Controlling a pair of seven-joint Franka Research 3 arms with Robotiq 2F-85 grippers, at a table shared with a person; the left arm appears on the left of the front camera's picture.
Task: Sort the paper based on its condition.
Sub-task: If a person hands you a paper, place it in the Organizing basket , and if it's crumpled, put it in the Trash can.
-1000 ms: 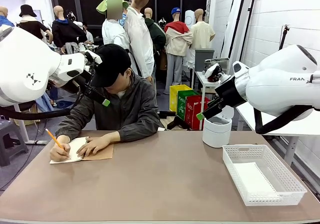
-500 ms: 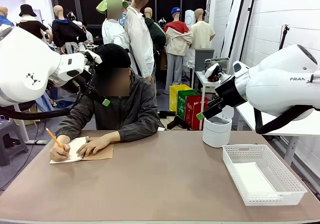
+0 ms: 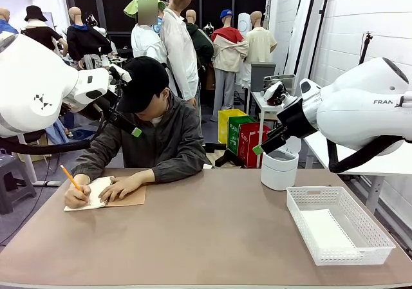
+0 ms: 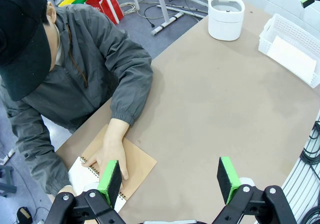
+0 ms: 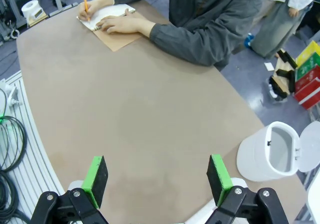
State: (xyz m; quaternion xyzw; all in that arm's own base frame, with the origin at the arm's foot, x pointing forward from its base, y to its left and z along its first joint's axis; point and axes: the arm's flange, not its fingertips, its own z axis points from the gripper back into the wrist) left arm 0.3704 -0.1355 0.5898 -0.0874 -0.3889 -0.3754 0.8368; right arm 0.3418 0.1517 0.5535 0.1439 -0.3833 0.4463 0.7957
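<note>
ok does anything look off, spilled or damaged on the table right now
Nothing stands out. The notebook lies flat under the person's hand at the far left, the white basket holds one flat sheet, and the white bin stands upright with its lid open. No spill or damage shows.

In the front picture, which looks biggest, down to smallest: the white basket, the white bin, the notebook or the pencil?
1. The white basket looks biggest.
2. The notebook and the white bin look about alike. The notebook is partly covered, so I won't rank them.
3. The pencil looks smallest.
</note>
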